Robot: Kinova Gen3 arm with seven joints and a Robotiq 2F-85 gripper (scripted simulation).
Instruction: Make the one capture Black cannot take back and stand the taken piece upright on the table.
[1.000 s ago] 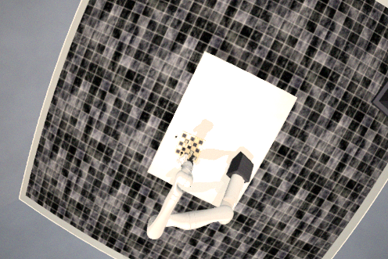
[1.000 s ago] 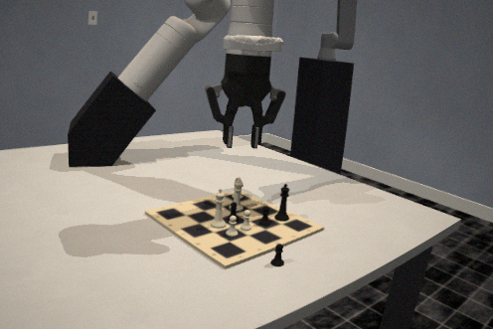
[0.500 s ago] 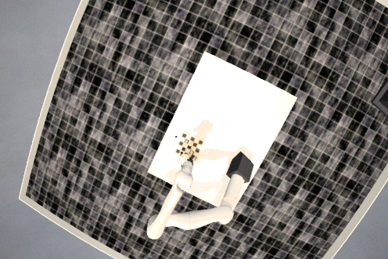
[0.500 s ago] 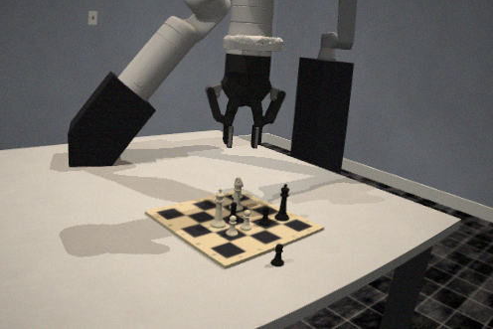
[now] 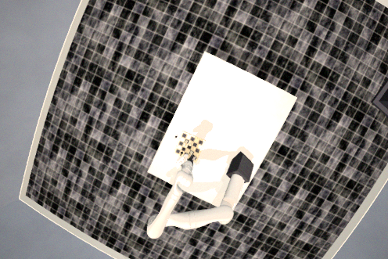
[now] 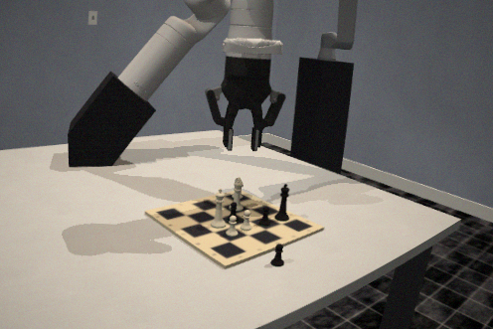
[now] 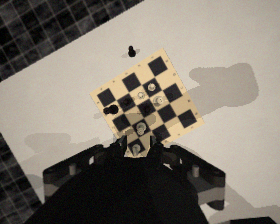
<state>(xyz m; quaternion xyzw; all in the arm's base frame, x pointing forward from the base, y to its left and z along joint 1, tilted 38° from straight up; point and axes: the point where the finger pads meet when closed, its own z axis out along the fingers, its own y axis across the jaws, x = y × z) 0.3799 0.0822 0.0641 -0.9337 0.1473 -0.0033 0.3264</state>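
A small chessboard [image 6: 237,225] lies on the white table; it also shows in the wrist view [image 7: 146,105] and, tiny, in the overhead view [image 5: 190,145]. On it stand a tall white piece [image 6: 219,209], a white bishop-like piece [image 6: 239,194], two white pawns [image 6: 232,226] [image 6: 246,220], two small black pieces [image 6: 264,216] and a tall black piece [image 6: 283,203]. One black pawn [image 6: 277,255] stands upright on the table just off the board's near edge; it also shows in the wrist view [image 7: 131,50]. My gripper [image 6: 242,145] hangs high above the board's far side, fingers partly closed with a gap and nothing between them.
The arm's black base block [image 6: 106,120] sits at the table's back left. A tall black slab [image 6: 322,113] stands at the back right. The table's edge runs close to the right of the board, with tiled floor beyond.
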